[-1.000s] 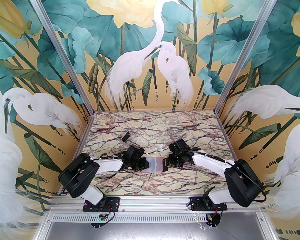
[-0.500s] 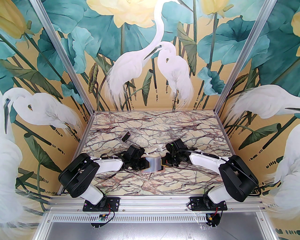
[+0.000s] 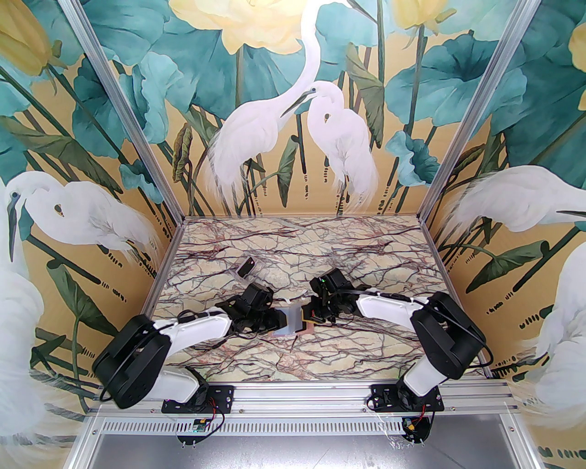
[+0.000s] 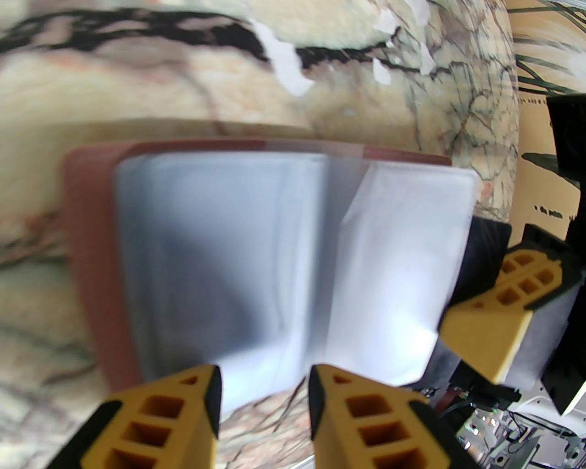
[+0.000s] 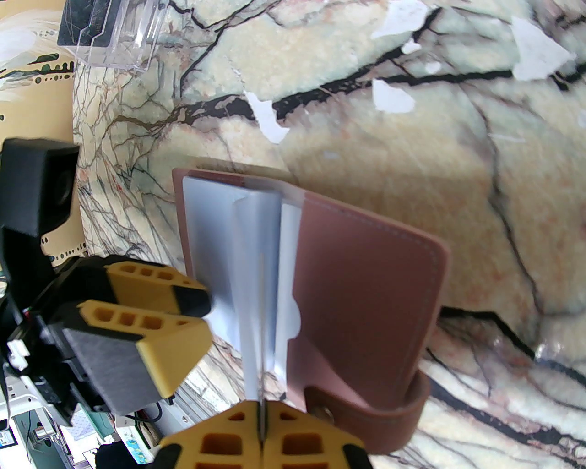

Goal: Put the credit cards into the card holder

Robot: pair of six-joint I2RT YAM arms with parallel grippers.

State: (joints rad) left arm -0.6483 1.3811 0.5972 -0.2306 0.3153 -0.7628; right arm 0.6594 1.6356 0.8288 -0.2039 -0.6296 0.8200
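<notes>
left jaws: spread, empty, at left edge of card holder (image 5: 366, 293) | right jaws: pressed onto black card (image 4: 487, 256), edge-on among its sleeves | card holder: open, mid tabletop (image 3: 293, 366) | far-left: clear box (image 3: 247, 267)

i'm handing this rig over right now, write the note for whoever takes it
Left gripper: open, holding nothing, at the edge of the card holder's left half.
Right gripper: shut on a black card, held edge-on among the card holder's sleeves.
Card holder: open on the table between the two arms.
Credit cards: black, one in the right gripper, the rest in the clear box towards the far left of the table; count unclear.
Done: holder opened, one sleeve separated.
Left: slide the held card into a sleeve, then fetch the cards from the box and slide them into the sleeves, which look empty.
</notes>
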